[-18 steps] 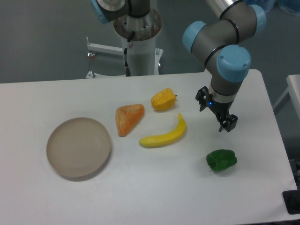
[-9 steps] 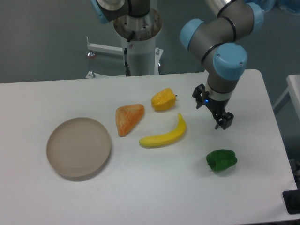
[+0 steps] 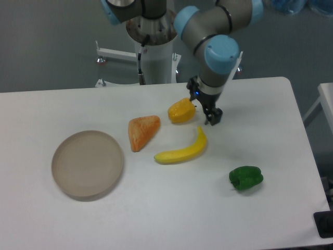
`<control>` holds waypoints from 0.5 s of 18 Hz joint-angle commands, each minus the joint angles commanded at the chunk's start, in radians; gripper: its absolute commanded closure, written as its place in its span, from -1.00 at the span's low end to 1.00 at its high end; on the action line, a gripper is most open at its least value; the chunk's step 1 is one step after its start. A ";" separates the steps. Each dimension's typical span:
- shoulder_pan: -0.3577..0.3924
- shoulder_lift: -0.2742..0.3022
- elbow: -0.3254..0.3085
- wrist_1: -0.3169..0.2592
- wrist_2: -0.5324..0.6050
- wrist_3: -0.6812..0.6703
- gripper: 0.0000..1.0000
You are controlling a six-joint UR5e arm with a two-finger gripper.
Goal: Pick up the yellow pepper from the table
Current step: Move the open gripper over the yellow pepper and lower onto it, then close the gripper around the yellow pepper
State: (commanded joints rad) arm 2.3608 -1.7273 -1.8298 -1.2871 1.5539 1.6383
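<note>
The yellow pepper lies on the white table, behind the banana. It is small, lumpy and glossy yellow-orange. My gripper hangs just to its right, fingers pointing down and apart, with nothing between them. One dark fingertip shows to the right of the pepper. The other finger appears right at the pepper's right edge in the image; I cannot tell how high it is or whether it touches.
A long yellow banana lies in front of the pepper. An orange wedge-shaped piece is to its left. A beige plate sits at the left. A green pepper rests at the front right.
The arm has swung left and toward the back of the table, bringing the gripper from above the green pepper's area to above and beside the yellow pepper. The objects have not moved.
</note>
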 joint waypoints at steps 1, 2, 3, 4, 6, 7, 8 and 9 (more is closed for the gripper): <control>-0.003 0.002 -0.014 0.018 0.000 -0.006 -1.00; -0.009 0.003 -0.023 0.032 0.000 -0.009 -1.00; -0.015 0.005 -0.040 0.038 -0.002 -0.009 -1.00; -0.015 0.008 -0.052 0.043 -0.002 -0.008 -1.00; -0.015 0.011 -0.077 0.092 -0.006 -0.012 -1.00; -0.015 0.009 -0.095 0.121 -0.006 -0.012 -1.00; -0.017 0.009 -0.114 0.149 -0.006 -0.014 -1.00; -0.017 0.009 -0.127 0.167 -0.006 -0.015 -1.00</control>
State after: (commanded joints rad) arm 2.3439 -1.7181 -1.9572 -1.1200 1.5478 1.6230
